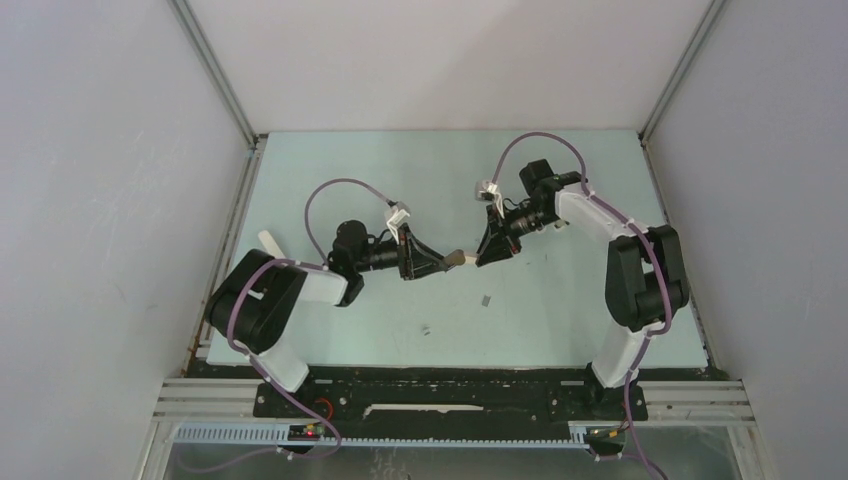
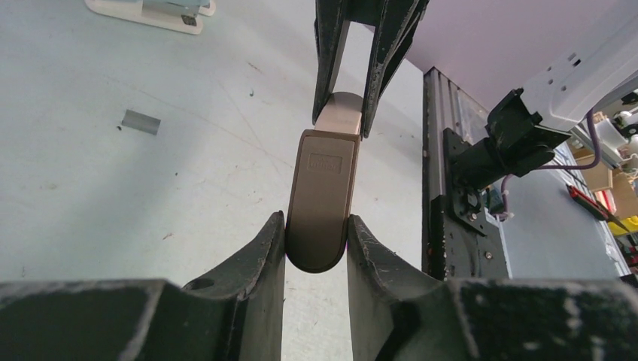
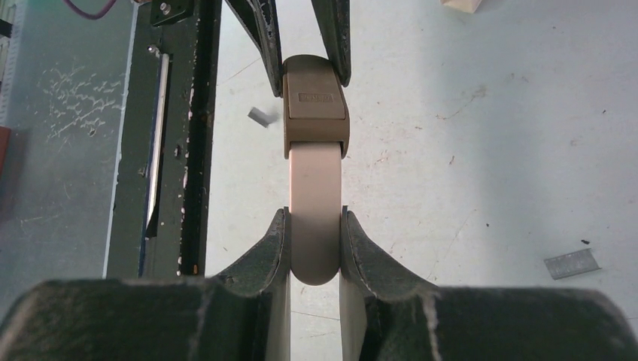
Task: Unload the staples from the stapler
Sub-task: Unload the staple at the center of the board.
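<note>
- Right, top view first: the left gripper and the right gripper meet tip to tip over the middle of the table. A small grey-brown piece bridges the gap between them.
- Two short strips of staples lie flat on the table on the near side of the grippers. One is close under the right gripper, the other further toward the bases. Both lie apart from the jaws. The stapler can't be picked out from up here.
- Over to the left wrist: the left gripper has its jaws pinching the dark rounded end of the grey-brown piece, one pad on each flank.
- From the top of that view the right gripper clamps the paler tan end.
- The stapler peeks in at the top-left edge, white with a blue-grey part, mostly cut off. It rests on the table, well apart from both sets of jaws.
- A strip of staples lies between the stapler and the left jaws, touching neither.
- Right wrist now: the right gripper has its jaws squeezed onto the pale beige tongue of the piece. The left gripper holds the darker cap at the top.
- One strip of staples sits just left of the cap, near the black rail. Another lies out at the lower right, apart from the jaws.
</note>
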Controlling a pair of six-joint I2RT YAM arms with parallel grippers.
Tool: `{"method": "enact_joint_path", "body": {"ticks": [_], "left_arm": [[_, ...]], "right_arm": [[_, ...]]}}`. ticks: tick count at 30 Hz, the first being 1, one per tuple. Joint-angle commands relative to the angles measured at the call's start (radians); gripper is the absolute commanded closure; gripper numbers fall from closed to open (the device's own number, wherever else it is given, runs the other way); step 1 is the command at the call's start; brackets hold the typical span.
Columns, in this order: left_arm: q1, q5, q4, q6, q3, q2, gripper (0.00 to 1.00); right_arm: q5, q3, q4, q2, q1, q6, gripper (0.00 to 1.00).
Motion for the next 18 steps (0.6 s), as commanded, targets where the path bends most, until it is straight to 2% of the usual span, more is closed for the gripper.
{"method": "enact_joint_path", "body": {"ticks": [1, 7, 12, 15, 17, 18], "left_arm": [[0.048, -0.025, -0.122, 0.032, 0.028, -0.031, 1.00], [0.041, -0.031, -0.123, 0.017, 0.030, -0.031, 0.98], [0.021, -0.040, -0.121, 0.002, 0.029, -0.039, 0.89], [-0.002, -0.050, -0.101, -0.025, 0.031, -0.044, 0.77], [-0.025, -0.057, -0.079, -0.049, 0.032, -0.045, 0.65], [-0.039, -0.063, -0.074, -0.058, 0.034, -0.046, 0.55]], "right_arm": [[0.112, 0.001, 0.017, 0.014, -0.032, -0.002, 1.00], [0.056, 0.001, 0.033, 0.015, -0.020, 0.040, 1.00], [0.011, 0.002, 0.043, 0.011, -0.017, 0.073, 1.00], [-0.046, 0.000, 0.052, 0.011, -0.025, 0.103, 1.00], [-0.088, 0.001, 0.056, 0.012, -0.030, 0.122, 1.00], [-0.110, 0.002, 0.058, 0.011, -0.032, 0.130, 1.00]]}}
